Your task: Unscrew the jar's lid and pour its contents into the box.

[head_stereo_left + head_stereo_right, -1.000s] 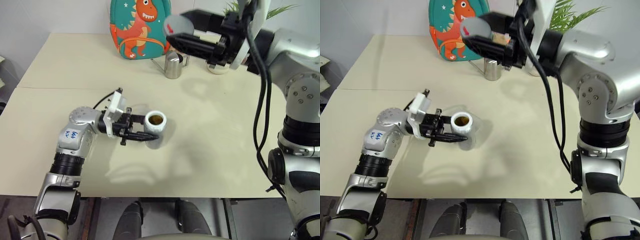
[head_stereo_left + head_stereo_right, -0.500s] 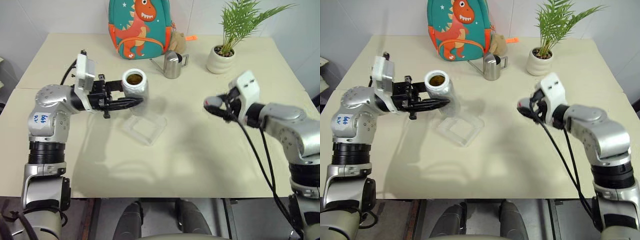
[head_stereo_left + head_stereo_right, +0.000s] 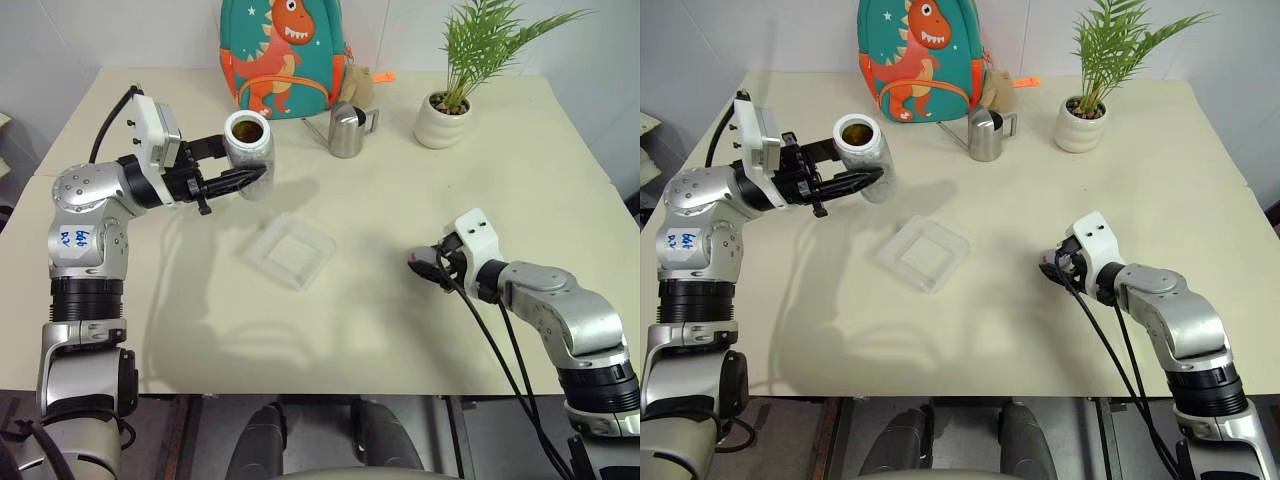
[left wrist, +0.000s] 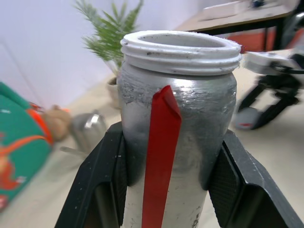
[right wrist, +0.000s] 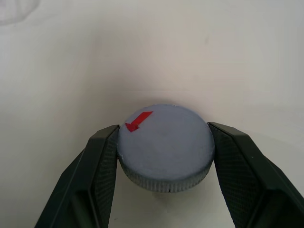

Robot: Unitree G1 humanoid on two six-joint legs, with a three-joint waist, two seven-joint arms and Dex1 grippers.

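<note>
The left gripper (image 3: pixel 240 180), clamped on the open jar (image 3: pixel 246 140), had carried it up off the table and away from the robot over the last second, so that the jar hung upright in the air just beyond the far-left corner of the box (image 3: pixel 289 250), not yet over it; the box, hidden behind the jar a second before, now lay bare on the table (image 3: pixel 400 340); the right arm, which had held the lid (image 5: pixel 165 147) high over the far side of the table a second earlier, had swung down to the near right, and the lid now sat low at the tabletop with its red mark up; the right gripper (image 5: pixel 164 156) bracketed it, its pads (image 5: pixel 107 166) right against the rim, though whether they still pressed or had begun to let go could not be told; the unscrewing looked finished and the lid close to being parked, which left the pour as the step to come; brown bits of the contents (image 3: pixel 247 129) showed inside the jar's white threaded mouth; the clear box appeared empty; beyond it stood a steel watering can (image 3: pixel 347 130), a potted plant (image 3: pixel 443 118) and a dinosaur backpack (image 3: pixel 280 55).
</note>
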